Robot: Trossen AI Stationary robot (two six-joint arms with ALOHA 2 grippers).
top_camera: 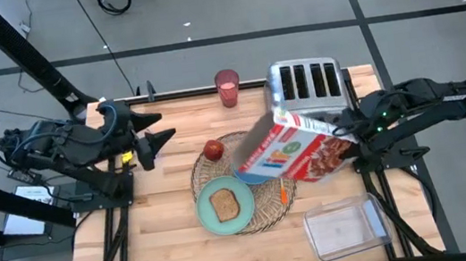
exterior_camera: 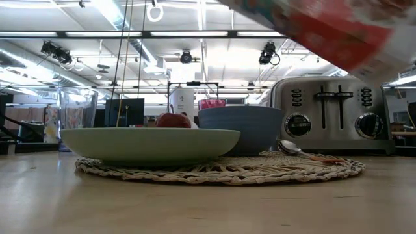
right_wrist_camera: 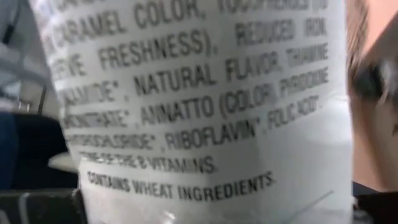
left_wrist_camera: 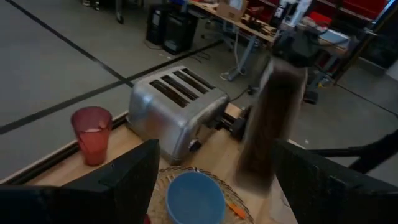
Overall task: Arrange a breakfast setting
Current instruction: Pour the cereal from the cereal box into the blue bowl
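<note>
Cereal box [top_camera: 294, 151] side panel reads "NATURAL FLAVOR", "RIBOFLAVIN", "CONTAINS WHEAT INGREDIENTS"; right gripper [top_camera: 347, 130] clamps the box, tilted over the bowl [exterior_camera: 240, 127] on the placemat [top_camera: 271, 199]. Left gripper [top_camera: 154, 130] hangs spread wide, holding nothing, at the table's left. Toast [top_camera: 225, 205] lies on plate [top_camera: 210, 220], apple [top_camera: 214, 149] and spoon [top_camera: 285, 193] on the mat, cup [top_camera: 227, 87] by the toaster [top_camera: 304, 81].

Bright ceiling strip lights [exterior_camera: 195, 32], soft shadows, motion-blurred cereal box [left_wrist_camera: 270, 118], right wrist close-up slightly smeared
</note>
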